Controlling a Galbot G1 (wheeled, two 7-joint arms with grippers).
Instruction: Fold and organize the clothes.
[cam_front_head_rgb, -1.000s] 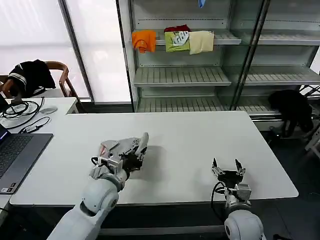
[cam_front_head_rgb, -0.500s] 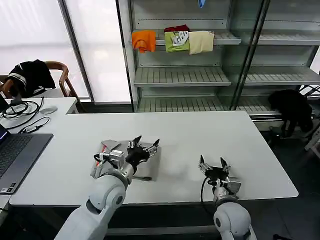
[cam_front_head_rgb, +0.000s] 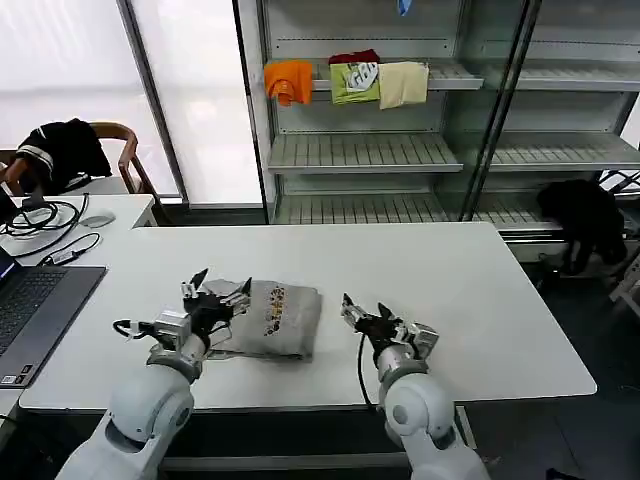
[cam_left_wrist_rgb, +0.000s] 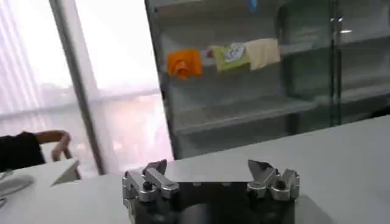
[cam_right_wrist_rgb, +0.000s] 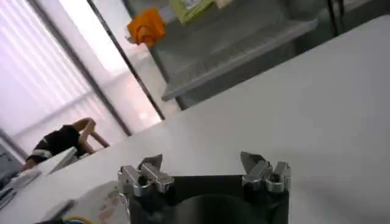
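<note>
We find the grey shirt (cam_front_head_rgb: 272, 318) lying folded into a compact packet on the white surface (cam_front_head_rgb: 420, 270), near the front edge and left of centre, its small multicoloured print facing up. We judge the folding largely done and the tidying or transfer of the packet to be the step in hand. At the left, the left gripper (cam_front_head_rgb: 214, 296) hovers just beside the packet's left edge, its forearm reaching in low from the front and its jaws spread wide and holding nothing; the left wrist view confirms the open left gripper (cam_left_wrist_rgb: 210, 176). To the right of the shirt, the right gripper (cam_front_head_rgb: 366, 315) sits close to the packet's right edge, angled toward it, jaws likewise parted and empty, as the right wrist view shows (cam_right_wrist_rgb: 204, 170). The next move, in our judgement, calls for the right gripper alone to close in on the right edge so the folds do not slip.
</note>
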